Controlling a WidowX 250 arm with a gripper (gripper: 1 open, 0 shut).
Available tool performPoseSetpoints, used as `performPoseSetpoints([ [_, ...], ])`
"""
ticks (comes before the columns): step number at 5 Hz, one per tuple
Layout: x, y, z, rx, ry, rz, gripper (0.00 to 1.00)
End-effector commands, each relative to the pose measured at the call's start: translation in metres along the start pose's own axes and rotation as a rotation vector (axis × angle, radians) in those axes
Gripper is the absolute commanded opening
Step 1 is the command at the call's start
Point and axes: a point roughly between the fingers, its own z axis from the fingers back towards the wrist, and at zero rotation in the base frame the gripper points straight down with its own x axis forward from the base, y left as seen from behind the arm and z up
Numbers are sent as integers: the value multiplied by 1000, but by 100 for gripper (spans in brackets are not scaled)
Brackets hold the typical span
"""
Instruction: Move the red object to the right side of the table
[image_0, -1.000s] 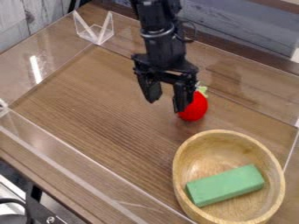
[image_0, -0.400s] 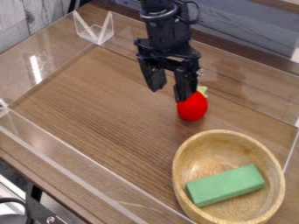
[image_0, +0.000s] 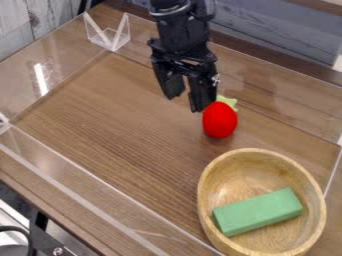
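Observation:
The red object (image_0: 219, 119), a small strawberry-like toy with a green leafy tip, lies on the dark wood-grain table (image_0: 120, 130) toward the right, just behind the wooden bowl. My gripper (image_0: 186, 92) hangs pointing down just up and left of it, raised off the tabletop. Its black fingers (image_0: 170, 84) stand apart with nothing between them. The toy is free of the fingers and fully visible.
A round light wooden bowl (image_0: 227, 175) sits at the front right with a green rectangular block (image_0: 259, 212) inside. Low clear acrylic walls (image_0: 80, 185) edge the table. A clear acrylic piece (image_0: 107, 33) stands at the back left.
The gripper has lifted and shifted left, away from the red object, which stays lying on the table. The jaws stayed open throughout.

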Motion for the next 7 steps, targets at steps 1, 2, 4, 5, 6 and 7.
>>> performPoseSetpoints([
  [1, 10, 0, 15, 23, -64, -49, 100],
  [2, 5, 2, 20, 21, -68, -69, 100],
  [4, -1, -7, 26, 22, -79, -74, 100],
  [5, -2, -16, 27, 27, -85, -57, 100],
  [6, 7, -12, 22, 25, -80, -83, 100],
  [7, 18, -8, 17, 26, -80, -104, 100],
])
